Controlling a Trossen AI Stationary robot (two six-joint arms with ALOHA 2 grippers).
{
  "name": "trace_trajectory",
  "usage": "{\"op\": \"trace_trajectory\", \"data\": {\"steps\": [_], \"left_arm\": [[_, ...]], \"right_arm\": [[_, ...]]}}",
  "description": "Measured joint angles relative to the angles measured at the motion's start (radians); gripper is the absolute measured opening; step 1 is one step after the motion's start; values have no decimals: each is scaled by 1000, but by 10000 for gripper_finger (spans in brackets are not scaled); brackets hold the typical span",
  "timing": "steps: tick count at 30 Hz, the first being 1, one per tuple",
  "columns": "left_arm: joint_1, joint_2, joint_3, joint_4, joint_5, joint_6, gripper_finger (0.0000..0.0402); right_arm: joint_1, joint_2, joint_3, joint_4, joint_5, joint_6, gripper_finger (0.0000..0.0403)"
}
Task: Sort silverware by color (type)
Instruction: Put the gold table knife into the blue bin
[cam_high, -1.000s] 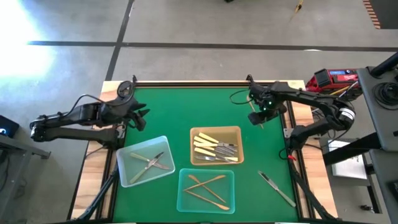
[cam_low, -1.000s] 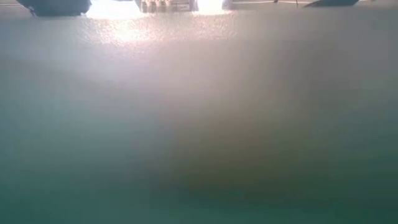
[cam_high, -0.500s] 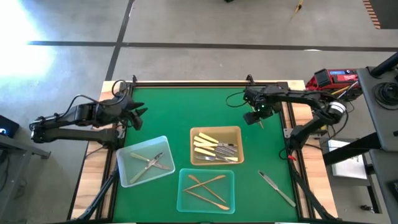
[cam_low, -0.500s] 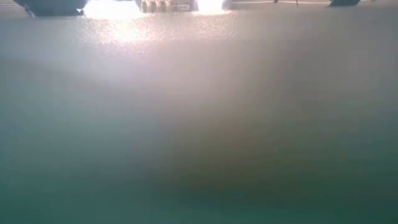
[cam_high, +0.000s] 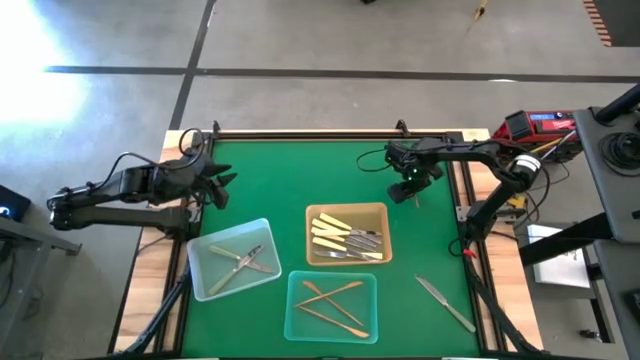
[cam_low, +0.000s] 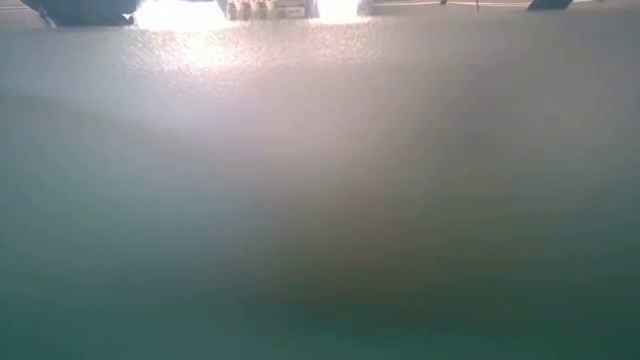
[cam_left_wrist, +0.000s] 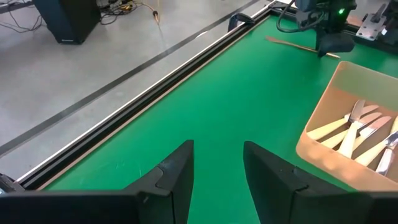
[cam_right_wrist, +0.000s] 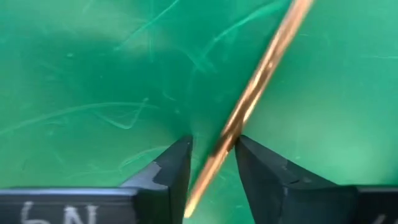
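A slim copper piece (cam_right_wrist: 249, 106) lies flat on the green mat near the table's far right. My right gripper (cam_right_wrist: 212, 146) points down over it, open. Its two fingers stand on either side of the piece's shaft, which runs slantwise through the gap. From the left wrist view, the piece (cam_left_wrist: 292, 43) sticks out beside that gripper (cam_left_wrist: 333, 45). My left gripper (cam_left_wrist: 217, 152) hovers open with nothing between its fingers at the far left (cam_high: 222, 188). A silver knife (cam_high: 445, 303) lies loose on the mat at the near right. My right gripper comes from above with its fingers across the copper piece's shaft (cam_right_wrist: 231, 134). One fingertip (cam_right_wrist: 249, 155) looks to be right against the shaft. I cannot tell whether it touches. The piece lies flat on the mat.
Three shallow trays sit toward the near edge. A clear one (cam_high: 200, 280) holds silver pieces, a brown one (cam_high: 384, 212) holds cream-handled pieces, and a clear one (cam_high: 294, 330) holds copper pieces. A raised rail (cam_left_wrist: 155, 74) runs along the far edge. The low view shows only haze.
My right gripper has sunk toward the mat over the copper piece and shifted slightly toward the table's left. The left arm has stayed about where it was.
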Motion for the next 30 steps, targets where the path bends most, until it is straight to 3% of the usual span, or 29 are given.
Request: {"op": "trace_trajectory", "data": {"steps": [8, 14, 22, 26, 30], "left_arm": [[0, 0, 0, -1, 0, 17, 122], [0, 0, 0, -11, 0, 26, 122], [0, -11, 0, -29, 0, 30, 122], [0, -14, 0, -29, 0, 30, 122], [0, -16, 0, -29, 0, 30, 122]], "right_arm": [[0, 47, 4, 12, -20, 13, 23], [-2, 1, -7, 13, -33, 38, 15], [-2, -315, -13, 7, -74, 160, 11], [37, -484, -11, 94, -108, 236, 11], [133, -623, -8, 302, -149, 302, 11]]}}
